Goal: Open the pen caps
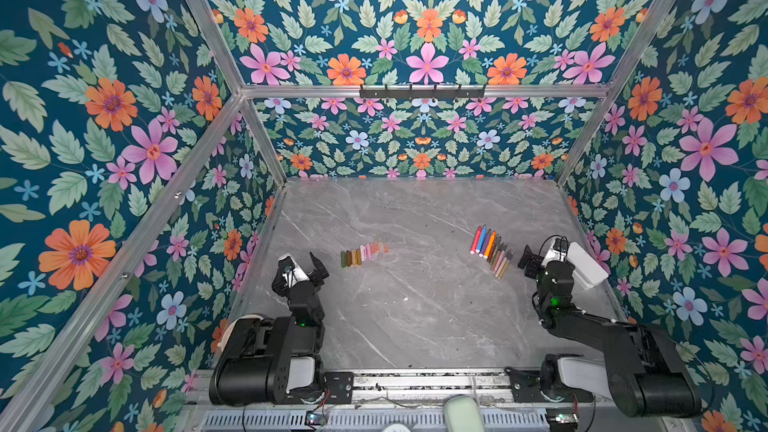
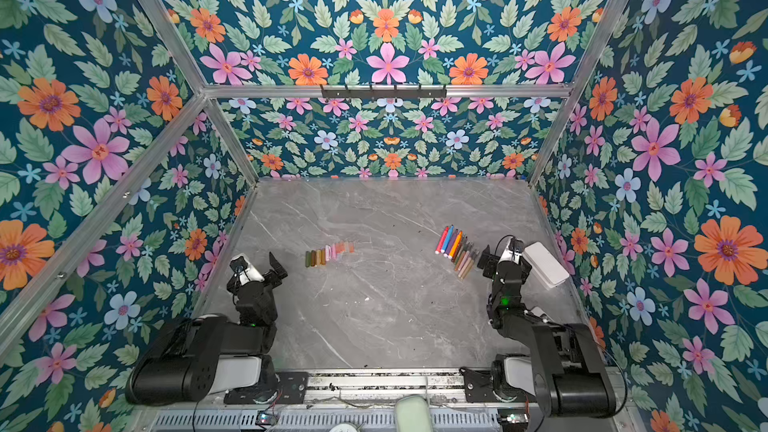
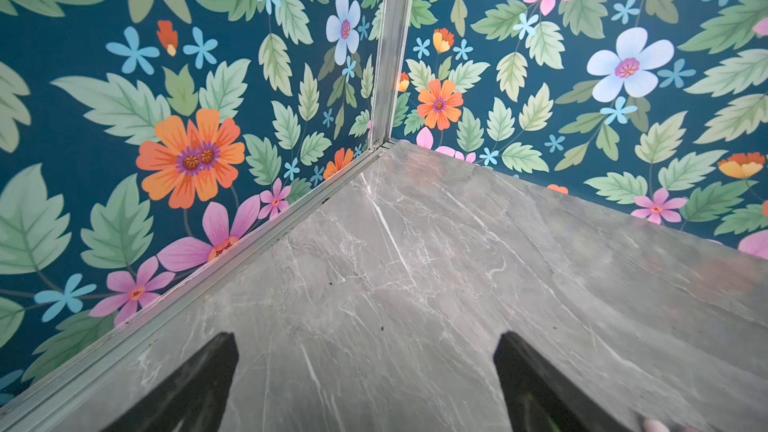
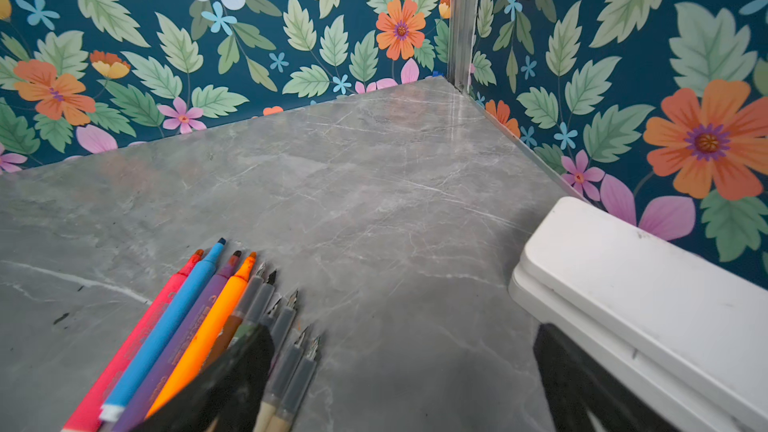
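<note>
So the pen caps point(image 1: 363, 253) are lined up in a row left of centre on the table point(image 1: 415, 305), and the pens point(image 1: 490, 251) lie uncapped in a bunch on the right. Both wide open and empty: left gripper point(image 3: 368, 340) near the caps, right gripper point(image 4: 401, 330) just beside the pens.

Grey marbled table point(image 1: 415, 317): row of pen caps point(image 1: 363, 253), well apart uncapped pens point(image 1: 490, 251), white case point(image 1: 588, 270) just beside.

Pens point(image 1: 490, 249): I count ten, four bright, six muted
Pen caps point(image 1: 363, 253): about ten
White box point(image 1: 588, 270): one
</note>
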### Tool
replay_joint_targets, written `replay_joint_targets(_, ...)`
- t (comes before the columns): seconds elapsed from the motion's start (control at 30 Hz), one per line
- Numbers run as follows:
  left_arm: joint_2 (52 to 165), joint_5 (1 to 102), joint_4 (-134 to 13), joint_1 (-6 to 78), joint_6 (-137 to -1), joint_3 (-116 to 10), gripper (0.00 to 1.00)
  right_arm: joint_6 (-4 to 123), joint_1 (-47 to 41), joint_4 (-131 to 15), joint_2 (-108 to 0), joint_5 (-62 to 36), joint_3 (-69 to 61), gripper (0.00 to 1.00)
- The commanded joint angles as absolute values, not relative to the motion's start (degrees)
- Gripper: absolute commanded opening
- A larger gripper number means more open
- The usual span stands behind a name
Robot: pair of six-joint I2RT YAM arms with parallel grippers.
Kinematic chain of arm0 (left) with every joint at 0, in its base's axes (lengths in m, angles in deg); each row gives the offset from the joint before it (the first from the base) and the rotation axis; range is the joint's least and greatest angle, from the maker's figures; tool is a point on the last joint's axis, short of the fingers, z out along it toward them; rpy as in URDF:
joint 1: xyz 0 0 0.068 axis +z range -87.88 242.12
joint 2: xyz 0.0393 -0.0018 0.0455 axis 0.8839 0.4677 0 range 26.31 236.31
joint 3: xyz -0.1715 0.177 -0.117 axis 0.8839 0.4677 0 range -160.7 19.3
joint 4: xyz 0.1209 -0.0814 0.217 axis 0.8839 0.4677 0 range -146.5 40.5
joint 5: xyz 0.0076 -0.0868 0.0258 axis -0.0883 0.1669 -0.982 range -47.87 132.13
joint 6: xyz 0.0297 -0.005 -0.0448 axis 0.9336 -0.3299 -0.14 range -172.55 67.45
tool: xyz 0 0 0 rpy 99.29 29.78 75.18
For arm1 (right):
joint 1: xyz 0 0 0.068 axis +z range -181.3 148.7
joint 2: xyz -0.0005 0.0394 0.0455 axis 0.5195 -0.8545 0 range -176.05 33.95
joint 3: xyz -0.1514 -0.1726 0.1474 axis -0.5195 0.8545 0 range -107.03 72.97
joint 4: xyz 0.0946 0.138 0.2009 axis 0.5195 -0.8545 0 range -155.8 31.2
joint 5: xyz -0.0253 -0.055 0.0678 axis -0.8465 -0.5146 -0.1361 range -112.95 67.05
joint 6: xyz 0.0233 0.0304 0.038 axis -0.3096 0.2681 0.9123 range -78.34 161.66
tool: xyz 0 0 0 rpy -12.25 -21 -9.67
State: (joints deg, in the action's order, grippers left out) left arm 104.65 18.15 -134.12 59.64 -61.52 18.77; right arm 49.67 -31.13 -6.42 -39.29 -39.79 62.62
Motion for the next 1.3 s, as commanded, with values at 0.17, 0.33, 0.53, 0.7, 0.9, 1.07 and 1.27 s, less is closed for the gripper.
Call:
replay_joint_targets(0.17,115.1,25.2,-141.0,57.9,-53.4,11.7,1.0,44.6,-28.5,-0.9,-50.0,-39.2,57.5,0.99)
replay_joint_targets(0.33,117.5,25.7,-132.8,58.5,-54.3,6.5,1.0,46.2,-29.0,-6.5,-48.1,-38.3,56.4,0.99)
replay_joint_targets(0.53,119.1,26.3,-131.8,58.7,-53.0,4.3,1.0,45.1,-28.9,-2.2,-49.5,-38.6,57.2,0.99)
replay_joint_targets(0.7,119.1,26.4,-131.6,58.7,-53.0,4.2,1.0,44.0,-28.7,-3.9,-48.6,-35.0,57.1,0.91)
replay_joint_targets(0.9,119.2,26.6,-131.3,58.7,-52.9,4.1,1.0,44.1,-29.2,-4.9,-48.8,-33.3,56.4,0.99)
replay_joint_targets(1.07,118.7,37.4,-127.6,60.2,-52.0,2.6,1.0,45.8,-31.9,-8.0,-48.3,-29.4,55.3,0.99)
replay_joint_targets(1.27,118.8,36.7,-129.3,60.2,-51.2,3.5,1.0,41.7,-30.1,-3.1,-48.2,-25.6,57.9,0.98)
